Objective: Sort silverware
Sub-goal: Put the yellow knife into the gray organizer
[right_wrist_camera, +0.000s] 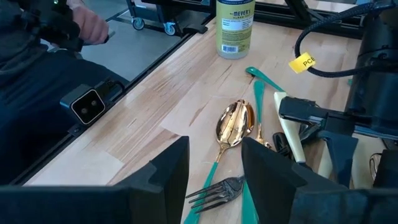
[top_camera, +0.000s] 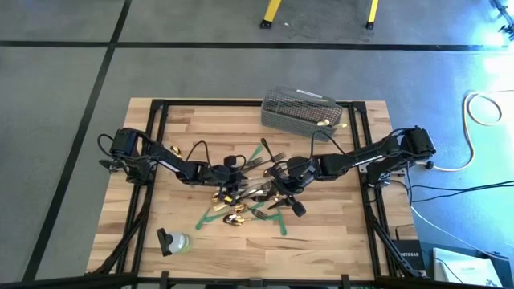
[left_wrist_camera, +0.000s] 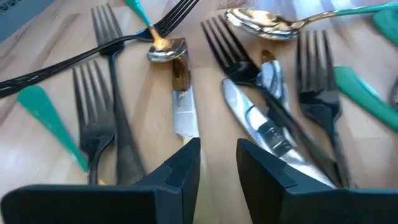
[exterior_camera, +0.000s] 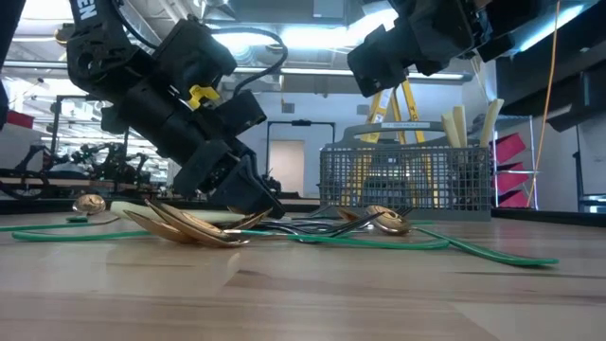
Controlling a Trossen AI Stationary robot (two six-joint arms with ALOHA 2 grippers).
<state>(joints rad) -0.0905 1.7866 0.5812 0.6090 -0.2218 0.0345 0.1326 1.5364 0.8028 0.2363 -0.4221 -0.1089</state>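
Hovering low over a tangle of dark metal forks [left_wrist_camera: 93,124], shiny gold spoons [left_wrist_camera: 264,22] and cream-handled knives [right_wrist_camera: 291,134] at the middle of the pale wooden bench [top_camera: 337,233], the left gripper [left_wrist_camera: 217,155] is the nearer arm to the jumble, its black fingers [left_wrist_camera: 180,165] parted by a narrow gap and pinching nothing. From the left wrist camera, a steel knife blade [left_wrist_camera: 183,112] lies just ahead of that gap, its long axis running straight away from the fingers, more or less in line with them; a second, broader blade [left_wrist_camera: 255,121] lies just beside it, crossed by a dark fork. Closing on the first blade would likely mean dropping a little farther and pinching across its width. The right gripper [right_wrist_camera: 214,168] hangs above the pile's other side, fingers spread and empty, a gold spoon [right_wrist_camera: 235,123] and a fork's tines [right_wrist_camera: 214,188] lying just beyond them. Green handles stick out among the cutlery, and a grey wire mesh basket [top_camera: 301,111] stands well apart at the bench's far edge.
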